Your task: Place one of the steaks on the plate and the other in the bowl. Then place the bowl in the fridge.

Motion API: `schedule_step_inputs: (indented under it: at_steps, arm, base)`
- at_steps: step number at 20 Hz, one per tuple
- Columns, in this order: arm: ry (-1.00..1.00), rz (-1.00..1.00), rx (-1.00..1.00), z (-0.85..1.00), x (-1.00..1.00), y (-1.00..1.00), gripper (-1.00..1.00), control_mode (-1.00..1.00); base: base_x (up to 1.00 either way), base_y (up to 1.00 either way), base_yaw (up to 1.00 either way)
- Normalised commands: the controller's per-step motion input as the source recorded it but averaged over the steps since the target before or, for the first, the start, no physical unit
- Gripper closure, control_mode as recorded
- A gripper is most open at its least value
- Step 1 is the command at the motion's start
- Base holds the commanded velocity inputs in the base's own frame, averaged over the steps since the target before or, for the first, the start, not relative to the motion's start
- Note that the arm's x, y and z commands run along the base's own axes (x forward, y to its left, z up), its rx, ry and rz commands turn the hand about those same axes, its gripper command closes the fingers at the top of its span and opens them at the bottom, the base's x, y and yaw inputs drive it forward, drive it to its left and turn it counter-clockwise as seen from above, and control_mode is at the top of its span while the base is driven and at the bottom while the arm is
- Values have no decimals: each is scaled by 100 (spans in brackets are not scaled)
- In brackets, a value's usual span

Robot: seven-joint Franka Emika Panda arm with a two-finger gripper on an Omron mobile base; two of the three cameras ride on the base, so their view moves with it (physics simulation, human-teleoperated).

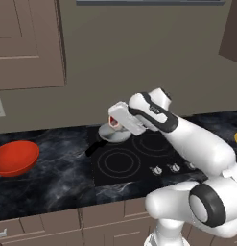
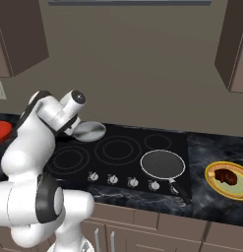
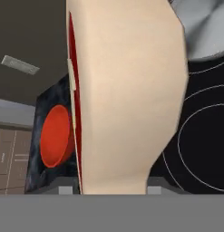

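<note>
My gripper [image 1: 113, 123] is shut on one steak [image 3: 127, 90], held on edge above the back left of the stove. Up close in the hand view its cream fat rim faces the camera, with a thin red strip along its left side. The red bowl [image 1: 14, 157] sits empty on the dark counter left of the stove, also seen beyond the steak as the bowl [image 3: 56, 136]. The other steak [image 2: 227, 176] lies on the yellow plate [image 2: 214, 181] on the counter right of the stove. The fridge is out of view.
A grey pan [image 1: 115, 134] with a black handle rests on the back left burner under the hand. A second pan [image 2: 162, 164] stands on the front right burner. The black stovetop [image 1: 120, 163] has knobs along its front. Wall cabinets hang above.
</note>
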Motion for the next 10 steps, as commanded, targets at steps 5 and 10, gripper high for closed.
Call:
schedule_step_inputs:
  at_steps: [5, 10]
  arm:
    - [1, 35, 1, 27, -56, 68, 100, -100]
    - [3, 29, 0, 6, -40, 80, 100, -100]
  base:
    - [0, 0, 0]
    - [0, 0, 0]
